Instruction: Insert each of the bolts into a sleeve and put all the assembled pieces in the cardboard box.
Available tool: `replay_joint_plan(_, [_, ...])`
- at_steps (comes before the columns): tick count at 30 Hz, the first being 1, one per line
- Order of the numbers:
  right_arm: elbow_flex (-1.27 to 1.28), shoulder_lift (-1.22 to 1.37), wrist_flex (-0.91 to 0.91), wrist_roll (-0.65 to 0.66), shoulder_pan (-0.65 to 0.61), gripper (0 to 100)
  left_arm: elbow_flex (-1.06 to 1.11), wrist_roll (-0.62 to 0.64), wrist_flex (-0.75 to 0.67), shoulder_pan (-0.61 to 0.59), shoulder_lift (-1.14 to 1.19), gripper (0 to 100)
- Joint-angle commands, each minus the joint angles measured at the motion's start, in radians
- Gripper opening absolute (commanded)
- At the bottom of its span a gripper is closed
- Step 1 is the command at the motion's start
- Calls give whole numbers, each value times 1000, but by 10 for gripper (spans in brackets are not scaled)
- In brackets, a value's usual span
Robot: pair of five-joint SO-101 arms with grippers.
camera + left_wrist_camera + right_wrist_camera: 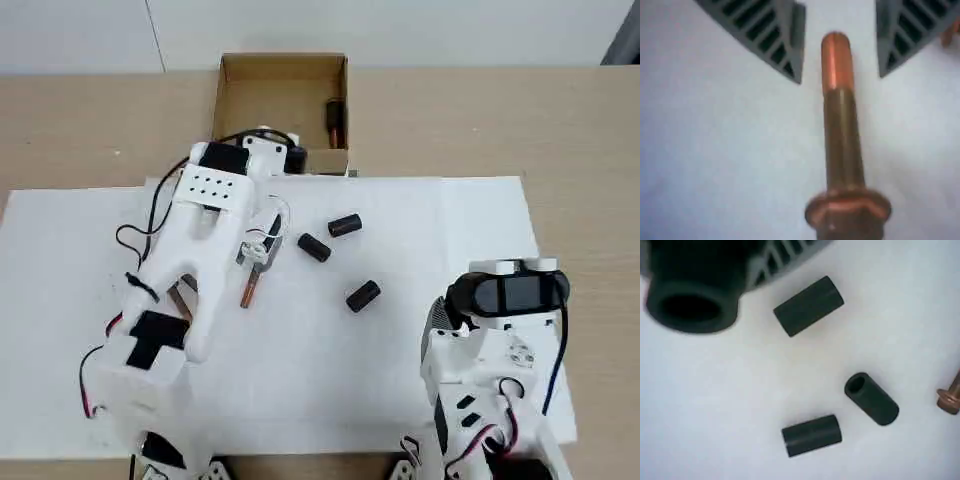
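Note:
A copper bolt [842,140] lies flat on the white paper [420,380], head towards the camera in the left wrist view. My left gripper [838,74] is open, with one dark ribbed finger on each side of the bolt's tip and neither touching it. In the high view this gripper [262,245] hangs over the same bolt [250,288]. My right gripper [700,270] is shut on a black sleeve [690,305], held above the paper with its bore facing the camera. Three more black sleeves [344,225] [313,247] [363,295] lie loose on the paper between the arms.
The cardboard box [232,100] stands at the paper's far edge with one assembled piece [335,122] inside by its right wall. Something brownish [180,298] lies under the left arm. The right arm's base [500,290] is at the near right.

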Motion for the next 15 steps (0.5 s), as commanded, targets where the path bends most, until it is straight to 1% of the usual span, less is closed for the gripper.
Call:
replay_joint_plan(1, [-5,2,-24,-5,7,3,-41,-23,-49,-12,18,98])
replay_joint_plan(4, [-5,2,-24,-5,7,3,-41,-41,-78,-20,48,98])
replay_joint_plan(15, [-5,2,-24,-5,7,3,-41,-46,-172,-26,129,98])
